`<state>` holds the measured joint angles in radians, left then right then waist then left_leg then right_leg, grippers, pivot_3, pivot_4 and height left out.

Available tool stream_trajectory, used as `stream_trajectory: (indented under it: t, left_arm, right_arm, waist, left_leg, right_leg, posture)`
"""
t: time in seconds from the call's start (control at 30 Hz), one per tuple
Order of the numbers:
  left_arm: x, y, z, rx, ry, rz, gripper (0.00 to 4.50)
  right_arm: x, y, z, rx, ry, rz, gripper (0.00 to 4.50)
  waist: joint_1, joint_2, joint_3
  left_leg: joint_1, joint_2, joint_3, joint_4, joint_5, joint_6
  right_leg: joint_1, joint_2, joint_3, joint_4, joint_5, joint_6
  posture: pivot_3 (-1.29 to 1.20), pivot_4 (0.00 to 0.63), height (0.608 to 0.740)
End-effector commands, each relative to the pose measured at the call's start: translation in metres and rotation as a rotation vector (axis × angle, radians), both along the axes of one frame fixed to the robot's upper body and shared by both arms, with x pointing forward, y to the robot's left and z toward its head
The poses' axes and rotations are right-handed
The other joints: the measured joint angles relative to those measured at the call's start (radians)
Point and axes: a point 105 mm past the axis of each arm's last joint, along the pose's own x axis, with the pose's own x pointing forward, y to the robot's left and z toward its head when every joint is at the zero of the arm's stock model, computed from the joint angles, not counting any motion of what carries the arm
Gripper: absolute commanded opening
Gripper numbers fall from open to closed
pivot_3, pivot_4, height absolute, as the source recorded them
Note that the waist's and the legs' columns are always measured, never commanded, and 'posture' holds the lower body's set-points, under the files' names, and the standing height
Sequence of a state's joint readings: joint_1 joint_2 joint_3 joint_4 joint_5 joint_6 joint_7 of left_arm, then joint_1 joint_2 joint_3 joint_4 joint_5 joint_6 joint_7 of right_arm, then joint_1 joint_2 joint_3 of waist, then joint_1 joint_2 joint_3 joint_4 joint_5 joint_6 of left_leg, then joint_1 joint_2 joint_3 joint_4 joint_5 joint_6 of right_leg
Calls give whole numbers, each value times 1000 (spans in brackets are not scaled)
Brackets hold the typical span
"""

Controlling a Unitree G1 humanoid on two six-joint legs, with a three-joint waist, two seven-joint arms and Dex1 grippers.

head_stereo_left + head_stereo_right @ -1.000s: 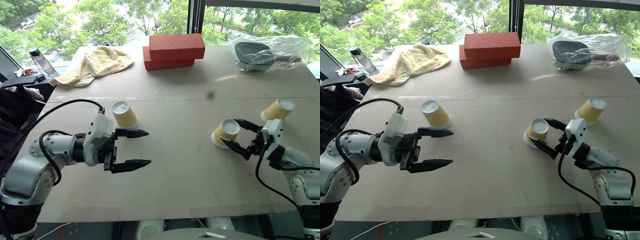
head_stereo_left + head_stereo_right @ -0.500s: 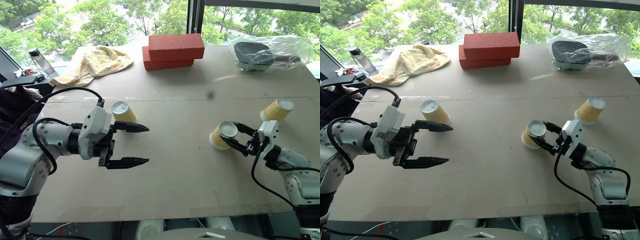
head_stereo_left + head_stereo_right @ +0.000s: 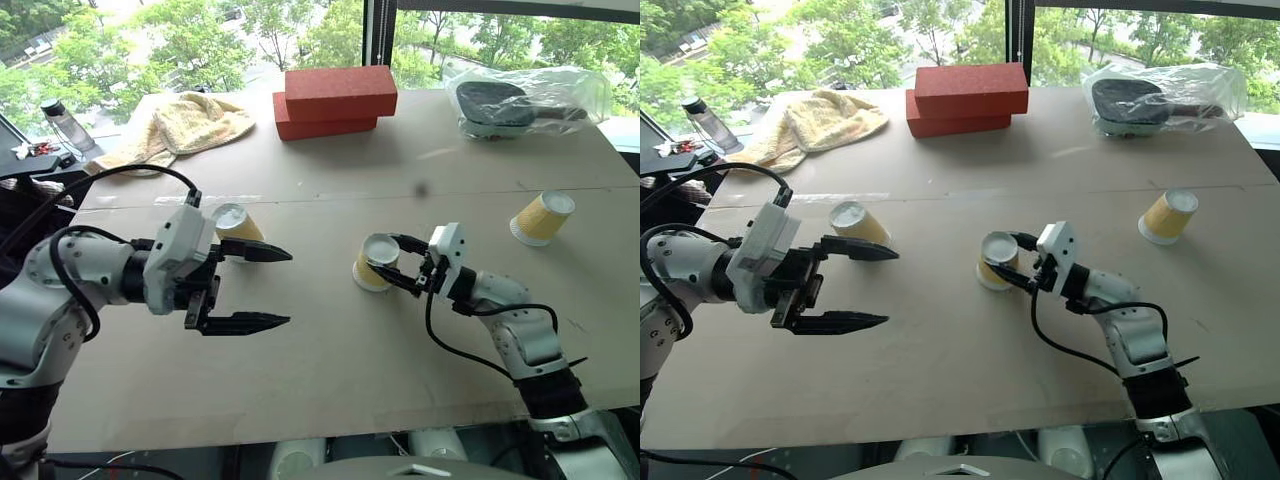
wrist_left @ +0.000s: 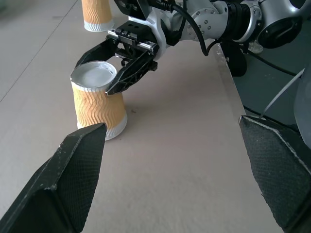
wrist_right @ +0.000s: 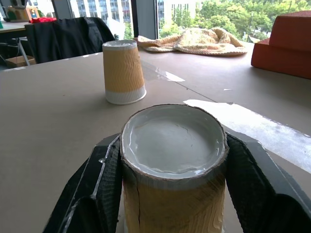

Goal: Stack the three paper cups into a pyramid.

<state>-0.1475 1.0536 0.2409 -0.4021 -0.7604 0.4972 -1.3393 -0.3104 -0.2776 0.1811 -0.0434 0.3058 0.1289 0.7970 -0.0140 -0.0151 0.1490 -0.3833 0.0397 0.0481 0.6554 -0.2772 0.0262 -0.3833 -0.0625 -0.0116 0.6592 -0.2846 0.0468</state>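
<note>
From the head views, the right gripper (image 3: 392,262) is clamped on the upper part of an upside-down paper cup (image 3: 373,263) near the middle of the table (image 3: 330,370), while the left gripper (image 3: 262,287) hangs spread wide and empty just beside a second cup (image 3: 236,222); the third cup (image 3: 541,217) stands well apart near the table's right side. In the left wrist view the held cup (image 4: 98,106) stands upright, its rim flat on the board, but a squeeze this high could crumple the thin paper or let it slip and topple. In the right wrist view the black fingers (image 5: 97,187) hug both sides of the cup (image 5: 174,170), its ribbed wall creased. The table is plain brown board with a seam across it, carrying red bricks (image 3: 334,101), a towel (image 3: 180,125) and a plastic-wrapped item (image 3: 525,100); behind are big windows onto trees.
</note>
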Motion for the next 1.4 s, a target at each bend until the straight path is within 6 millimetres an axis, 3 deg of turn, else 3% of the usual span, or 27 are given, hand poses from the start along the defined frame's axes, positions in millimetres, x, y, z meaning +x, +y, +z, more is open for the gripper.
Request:
stream_trajectory:
  t: [0.03,0.17,0.2,0.27,0.3,0.57,0.67,0.73,0.83,1.0,1.4]
  left_arm:
    - [6,14,4,32,-27,104,4500]
    - [9,22,-3,44,-16,162,4500]
    - [9,22,-4,45,-15,163,4500]
    - [8,21,-5,31,-13,167,4500]
    - [8,21,-4,24,-12,166,4500]
    - [13,12,5,-54,-29,158,4500]
    - [24,-1,14,-84,-60,172,4500]
    - [40,-16,23,-138,-91,230,4500]
    - [53,-38,24,-146,-97,270,4500]
    - [58,-65,18,-128,-70,273,4500]
    - [63,-84,13,-137,-49,301,4500]
  right_arm:
    - [12,6,15,-1,-80,-26,2218]
    - [20,11,19,-5,-97,-30,2218]
    - [19,12,19,-4,-95,-18,3297]
    - [16,12,18,-4,-82,4,4215]
    - [15,11,18,-5,-78,10,4427]
    - [4,-21,32,31,-83,-38,4427]
    - [0,-49,32,6,-102,-128,4427]
    - [1,-81,28,-22,-116,-257,4427]
    - [2,-125,30,-40,-160,-453,4427]
    - [4,-174,37,-73,-230,-703,4427]
    - [32,-245,41,-42,-217,-1046,4427]
  waist:
    - [0,0,0]
    - [2,-2,1]
    - [1,-2,1]
    - [1,-2,1]
    - [1,-2,1]
    - [4,-2,1]
    - [8,-3,1]
    - [7,-3,1]
    - [26,-3,1]
    - [3,-3,1]
    - [2,-2,1]
  left_leg:
    - [-1,0,0,0,0,-1]
    - [-2,0,0,0,2,-4]
    - [-2,0,0,0,2,-4]
    - [-2,1,0,0,2,-4]
    - [-2,1,0,0,2,-3]
    - [-2,1,0,0,1,-1]
    - [-2,1,-1,0,1,-1]
    - [-2,0,0,0,1,-1]
    - [-4,-1,-3,3,1,-1]
    - [-4,-1,-1,6,2,-3]
    - [-4,0,-1,6,3,-5]
  right_leg:
    - [-1,0,0,0,0,0]
    - [-3,0,0,0,0,0]
    - [-3,0,0,1,0,0]
    - [-3,0,1,1,0,0]
    - [-3,0,1,1,0,0]
    - [-3,-1,1,2,0,0]
    - [-2,-1,0,1,0,0]
    - [-2,-1,1,1,0,0]
    - [-2,-1,1,2,0,1]
    - [-2,1,5,3,0,1]
    - [-2,3,8,3,0,1]
  posture:
    - [0,150,740]
    - [0,150,740]
    - [0,150,740]
    - [0,150,740]
    - [0,150,740]
    - [0,150,740]
    - [0,150,740]
    - [0,150,740]
    - [0,150,740]
    - [0,150,740]
    - [0,150,740]
